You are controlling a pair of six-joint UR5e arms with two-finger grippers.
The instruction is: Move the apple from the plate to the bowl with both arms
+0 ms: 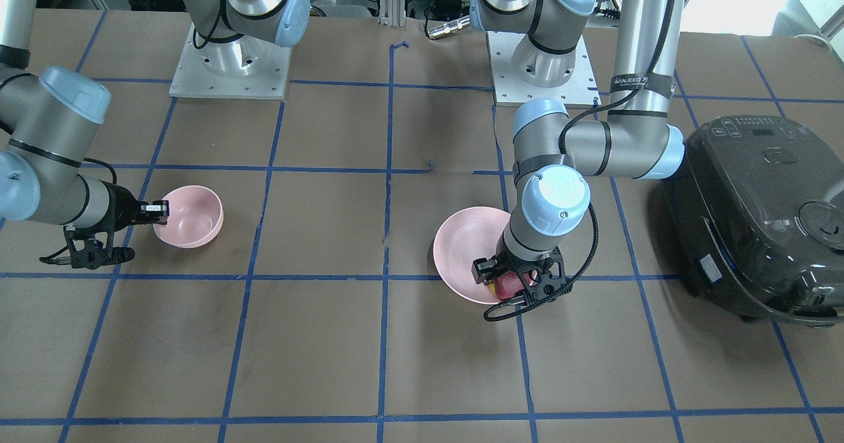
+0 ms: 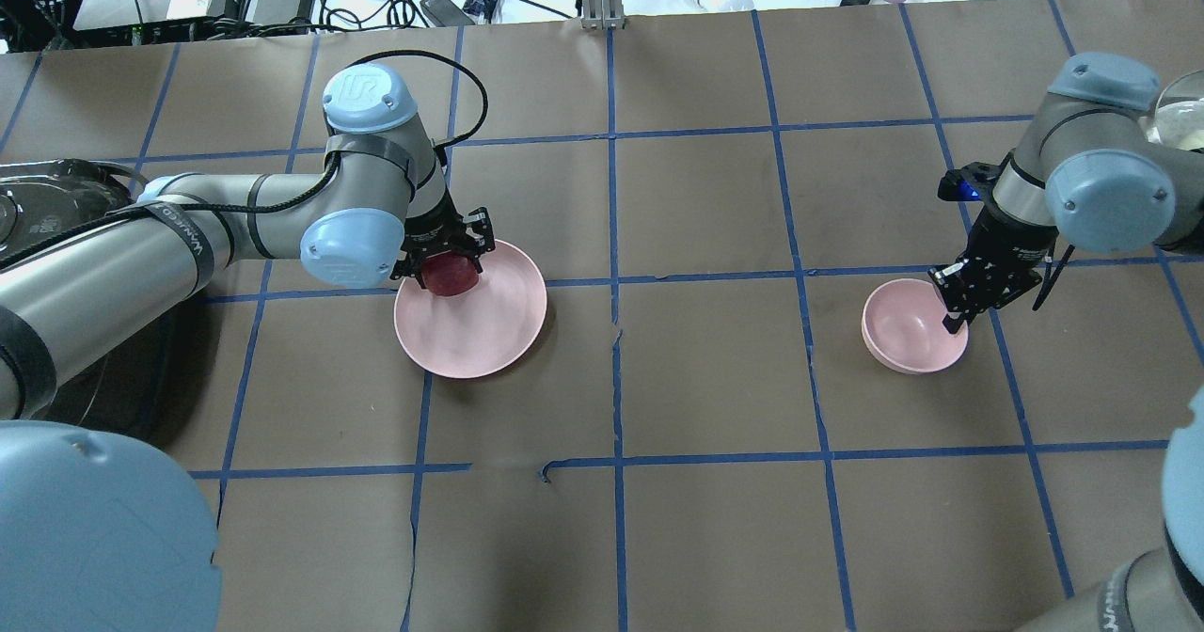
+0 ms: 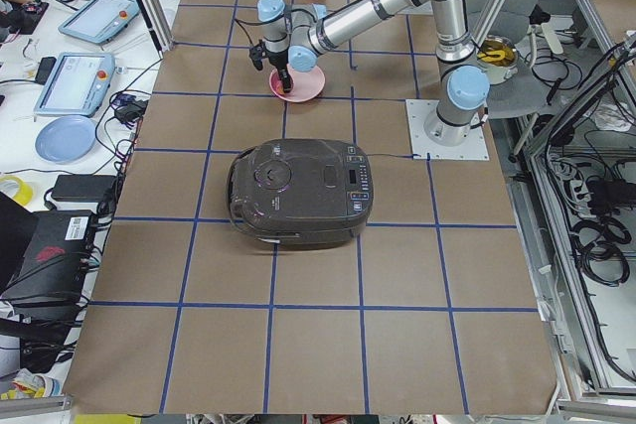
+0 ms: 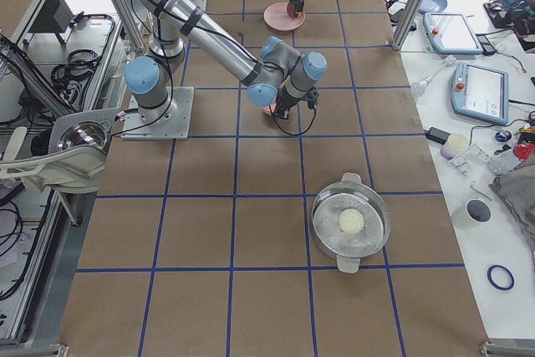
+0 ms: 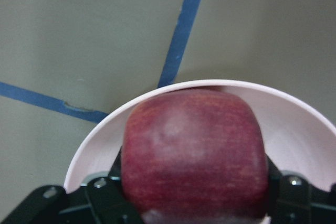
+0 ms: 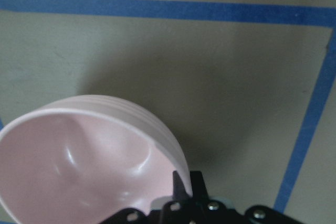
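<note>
A: Where do we have the apple?
B: At the far-left edge of the plate, with our left gripper clamped on its 2 sides.
A: And our right gripper?
B: Pinched shut on the rim of the bowl, well apart from the plate.

A table covered in brown paper carries a grid of blue tape lines. A black cooker sits near its left end and a steel pot near its right end. Beyond the far edge runs a white bench crowded with cables.
</note>
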